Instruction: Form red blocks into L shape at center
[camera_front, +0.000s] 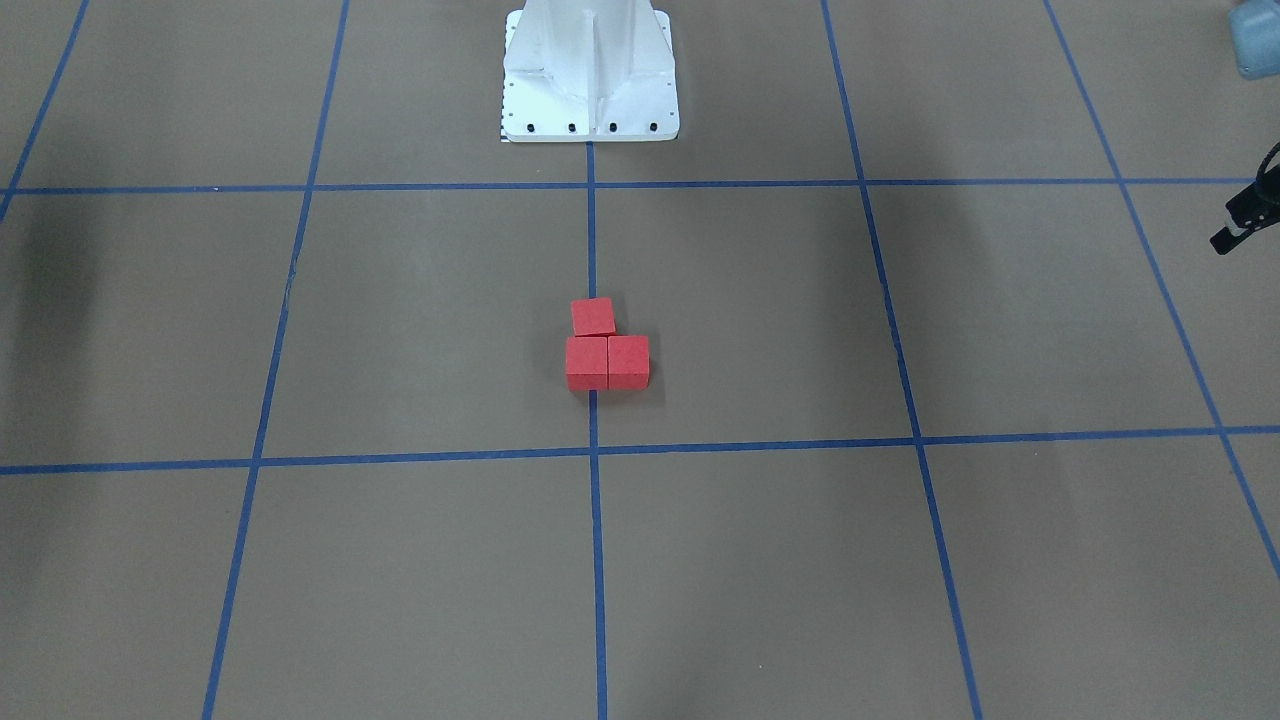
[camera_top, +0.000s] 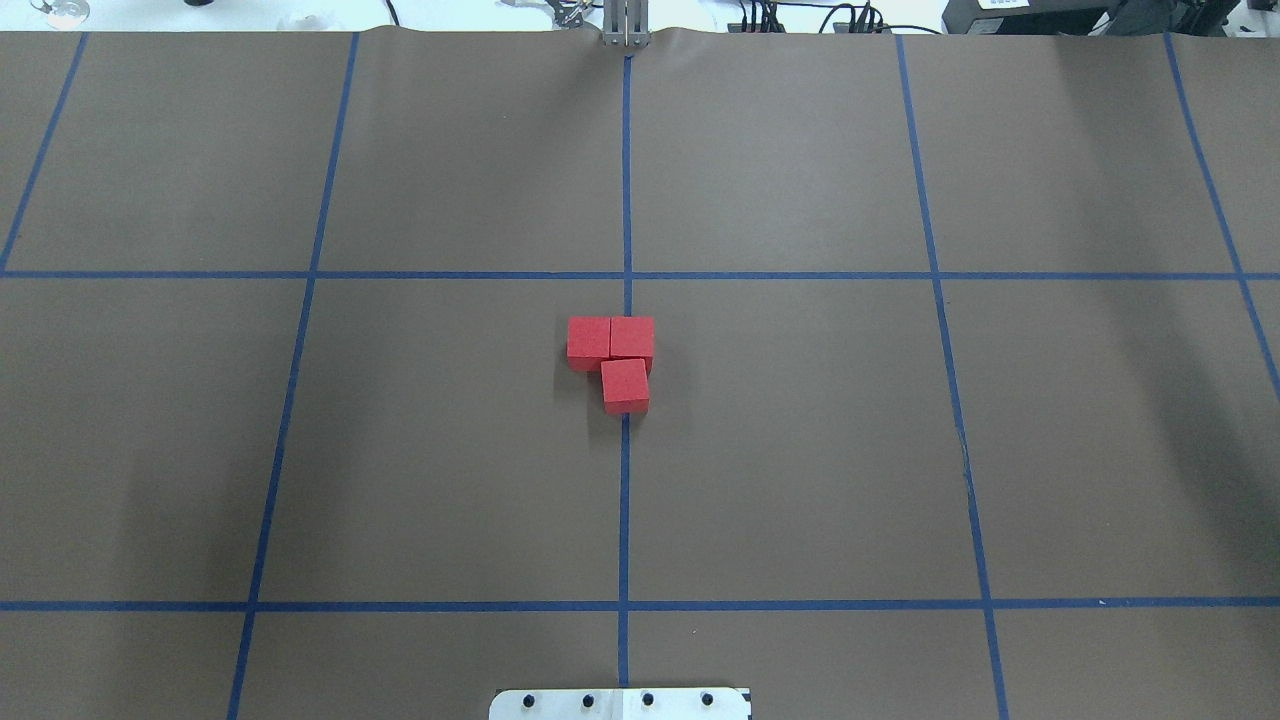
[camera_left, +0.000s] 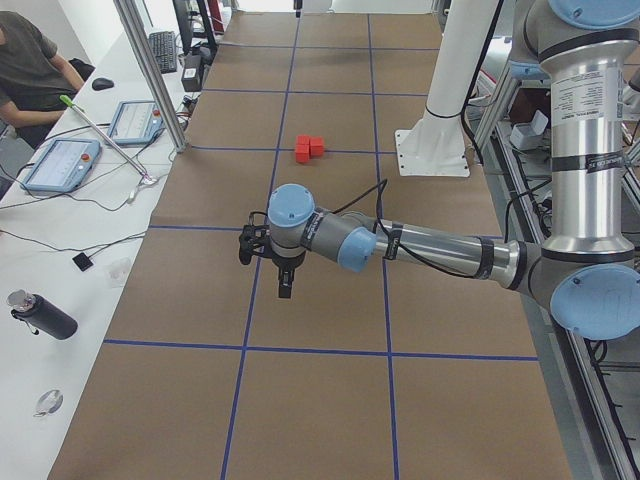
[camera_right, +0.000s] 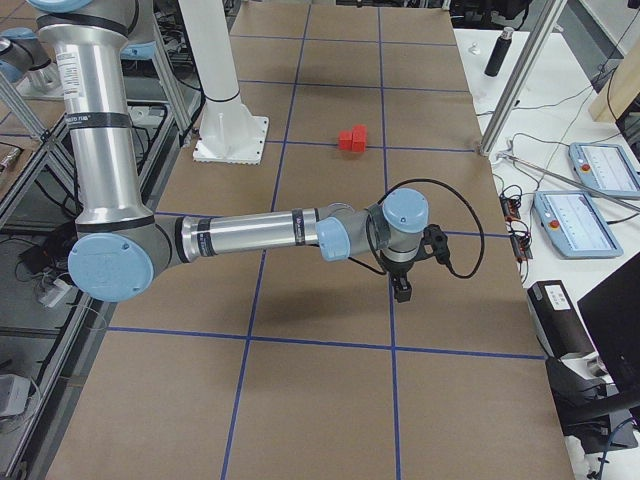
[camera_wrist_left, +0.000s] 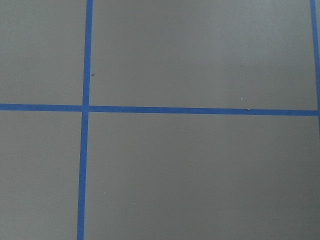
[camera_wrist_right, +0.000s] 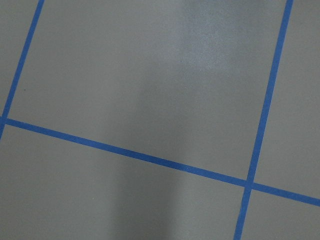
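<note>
Three red blocks sit touching in an L at the table's center, on the middle blue grid line. In the overhead view two lie side by side (camera_top: 589, 342) (camera_top: 632, 340) and the third (camera_top: 625, 385) is nearer the robot. They also show in the front view (camera_front: 607, 345). My left gripper (camera_left: 285, 290) hangs over bare table far from them, pointing down. My right gripper (camera_right: 402, 291) does the same at the other end. I cannot tell whether either is open or shut. Both wrist views show only brown paper and blue tape.
The white robot base (camera_front: 590, 85) stands at the table's robot-side edge. A black part (camera_front: 1243, 215) of the left arm shows at the front view's right edge. Operator tables with tablets (camera_left: 60, 165) (camera_right: 573, 222), a bottle (camera_left: 42, 315) and a seated person (camera_left: 28, 60) flank the table.
</note>
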